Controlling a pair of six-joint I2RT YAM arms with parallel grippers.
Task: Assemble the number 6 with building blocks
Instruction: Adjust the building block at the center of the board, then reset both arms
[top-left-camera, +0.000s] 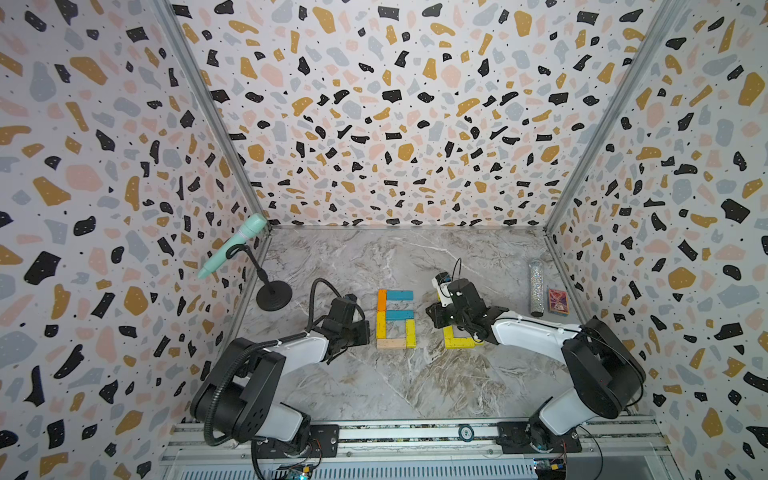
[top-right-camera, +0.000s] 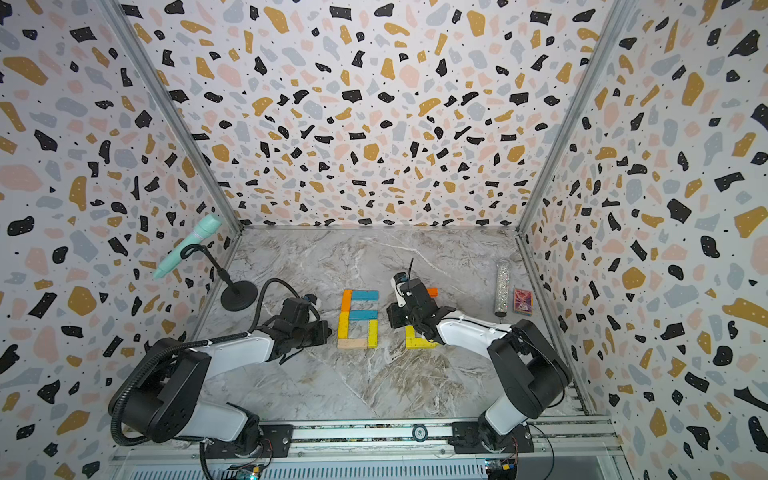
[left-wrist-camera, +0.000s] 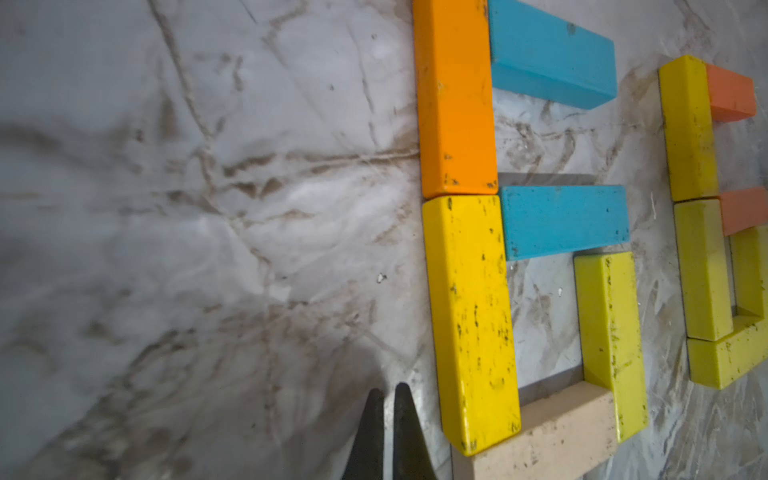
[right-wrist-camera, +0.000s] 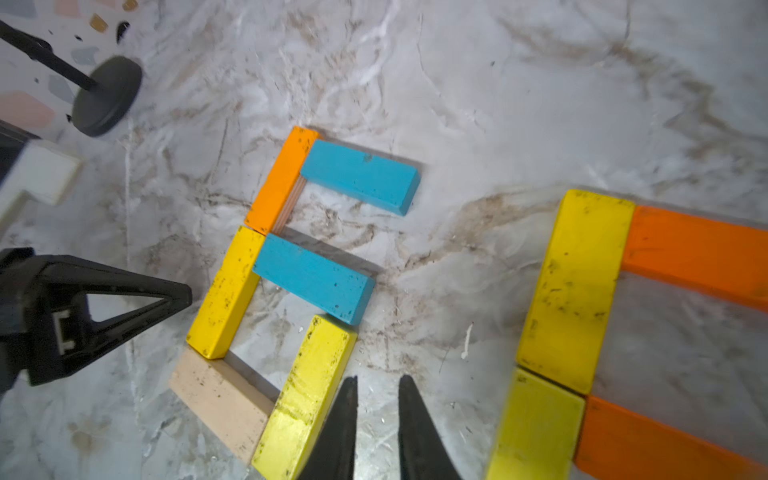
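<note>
Your right gripper (right-wrist-camera: 379, 382), jaws slightly parted and empty, and closed, empty left gripper (left-wrist-camera: 388, 392) flank the number 6 (top-left-camera: 381, 326), seemingly complete at lower centre in both top views.

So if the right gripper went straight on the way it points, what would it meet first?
Probably bare tabletop: the right gripper points down at the marble strip between the number 6 and the second block figure, close beside the yellow-green plank. Its height is unclear.
</note>
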